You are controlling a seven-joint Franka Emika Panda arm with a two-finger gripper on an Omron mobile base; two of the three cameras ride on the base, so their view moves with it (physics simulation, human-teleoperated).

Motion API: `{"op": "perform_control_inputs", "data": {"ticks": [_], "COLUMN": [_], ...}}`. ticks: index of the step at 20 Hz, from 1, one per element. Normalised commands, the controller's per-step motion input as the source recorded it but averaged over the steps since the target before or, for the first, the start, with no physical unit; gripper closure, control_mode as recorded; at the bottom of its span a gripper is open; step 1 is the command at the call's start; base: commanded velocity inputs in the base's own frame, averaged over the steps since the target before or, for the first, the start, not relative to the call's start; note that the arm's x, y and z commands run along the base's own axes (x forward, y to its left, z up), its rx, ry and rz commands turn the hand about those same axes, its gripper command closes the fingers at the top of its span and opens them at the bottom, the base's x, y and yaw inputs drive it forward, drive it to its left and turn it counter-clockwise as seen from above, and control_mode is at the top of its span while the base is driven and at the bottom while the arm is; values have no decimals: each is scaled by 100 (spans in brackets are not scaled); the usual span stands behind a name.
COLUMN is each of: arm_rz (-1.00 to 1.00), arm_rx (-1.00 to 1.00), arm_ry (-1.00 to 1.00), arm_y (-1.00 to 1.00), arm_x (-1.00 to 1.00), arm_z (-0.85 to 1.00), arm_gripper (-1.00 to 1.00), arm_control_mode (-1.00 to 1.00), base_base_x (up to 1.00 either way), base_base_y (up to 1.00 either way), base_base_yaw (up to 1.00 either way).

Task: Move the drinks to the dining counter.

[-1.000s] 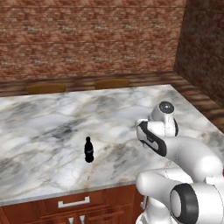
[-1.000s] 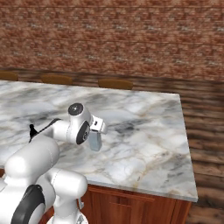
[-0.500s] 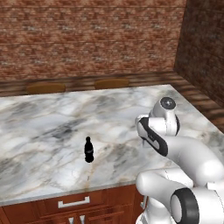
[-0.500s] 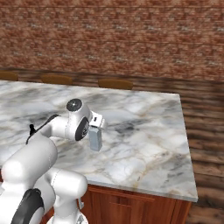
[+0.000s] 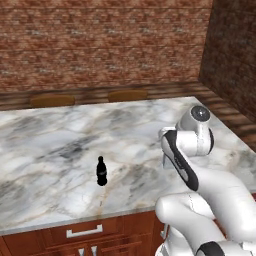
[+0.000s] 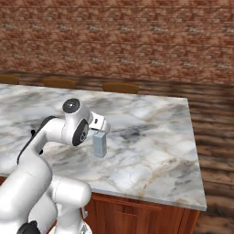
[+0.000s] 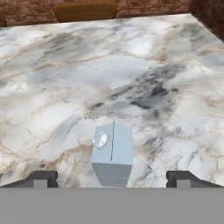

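Marble dining table [image 5: 45,135] now carries both drinks, the cola bottle [image 5: 101,171] near its front edge and the carton [image 7: 112,154] standing between my gripper [image 7: 113,178] tips, which have spread wide and released it, so delivery looks complete.

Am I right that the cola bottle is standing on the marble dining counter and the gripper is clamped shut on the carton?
Not quite. The hand view shows the gripper open, its fingertips clear of the carton. The bottle does stand on the dining counter.
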Motion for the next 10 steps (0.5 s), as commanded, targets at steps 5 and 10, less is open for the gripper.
{"op": "perform_control_inputs", "data": {"ticks": [5, 10], "arm_rz": [0, 0], "arm_rx": [0, 0], "arm_ry": [-5, -19], "arm_y": [6, 7], "arm_x": [-71, -61], "arm_z": [7, 37], "arm_gripper": [-100, -100], "arm_control_mode": [-100, -100], "base_base_x": [0, 0], "base_base_y": [0, 0], "base_base_yaw": [0, 0]}}
